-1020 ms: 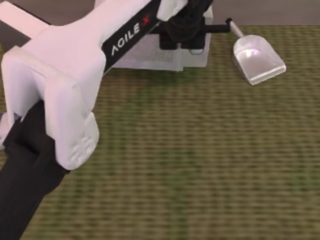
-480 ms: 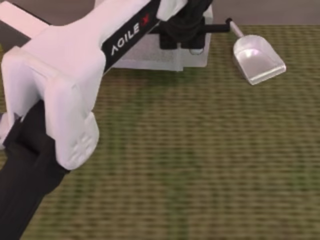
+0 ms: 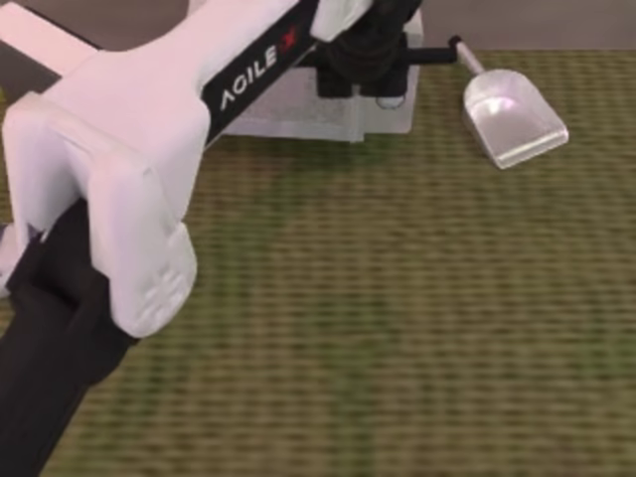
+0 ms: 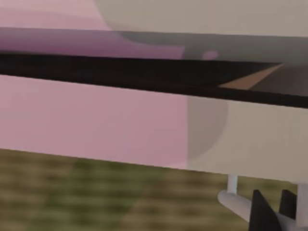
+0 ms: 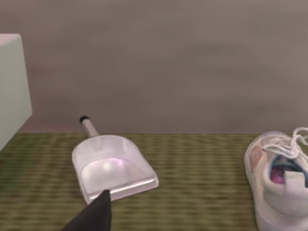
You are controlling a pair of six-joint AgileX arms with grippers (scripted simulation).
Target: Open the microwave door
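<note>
I take the microwave (image 3: 328, 104) as my landmark: the white box sits at the far edge of the green woven worktop (image 3: 397, 318), left of centre in the top view, and my left arm (image 3: 149, 129) crosses over it from the near left, hiding most of its top. The left gripper (image 3: 363, 75) is a dark mass over the microwave's right end; I cannot tell whether its fingers are spread or pressed together. In the left wrist view the camera sits very close to the microwave: a pale pinkish surface (image 4: 91, 115) and a dark horizontal band fill the view, with white casing beside them. I cannot tell from these views how far the microwave door stands from its frame. A clear scoop (image 3: 512, 119) lies on the worktop just right of the microwave, its handle pointing back toward it. The right wrist view shows that scoop, and a white sneaker (image 5: 281, 180) farther from the microwave. Only one dark tip of the right gripper (image 5: 98, 214) shows, so I cannot tell its state.
</note>
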